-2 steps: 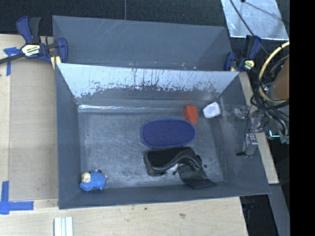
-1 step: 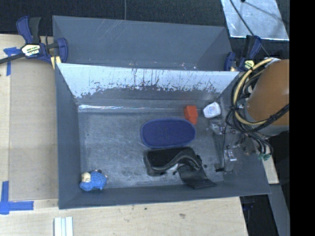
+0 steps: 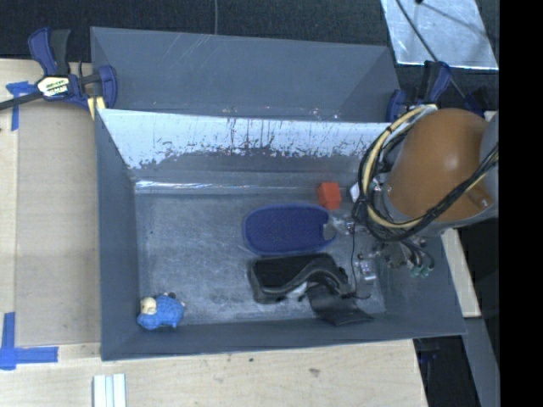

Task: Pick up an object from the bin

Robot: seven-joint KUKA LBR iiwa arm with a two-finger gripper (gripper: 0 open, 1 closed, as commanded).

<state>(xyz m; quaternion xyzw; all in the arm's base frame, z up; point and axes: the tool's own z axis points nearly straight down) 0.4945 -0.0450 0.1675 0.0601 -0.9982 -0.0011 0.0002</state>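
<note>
From where I stand, the arm (image 3: 462, 185) comes in over the right rim of the bin (image 3: 246, 75). Its rounded orange cover (image 3: 437, 164) hangs above the bin's right end, and yellow and black cables (image 3: 373, 164) loop round the cover's left side. Below the cover the wrist points down and a little leftward. That puts the claw (image 3: 363, 271) low in the right part of the bin, close to the floor. The metal parts there crowd together, and I cannot tell whether the claw is apart or together, nor whether anything is in it.

I count five loose things, one of each kind.
- One black curved thing (image 3: 293, 276) lies near the front wall, right of the middle. Its right end is just beside the claw, and I cannot make out whether the two touch.
- One dark flat scrap (image 3: 344, 314) lies just in front of the claw, by the near right corner.
- One blue oval pad (image 3: 287, 229) lies just behind the black thing, its right end near the wrist.
- One small orange block (image 3: 329, 196) sits farther back, near the far wall and close to the cables.
- One small blue-and-yellow toy (image 3: 159, 312) sits alone in the near left corner, well apart from the rest.
</note>
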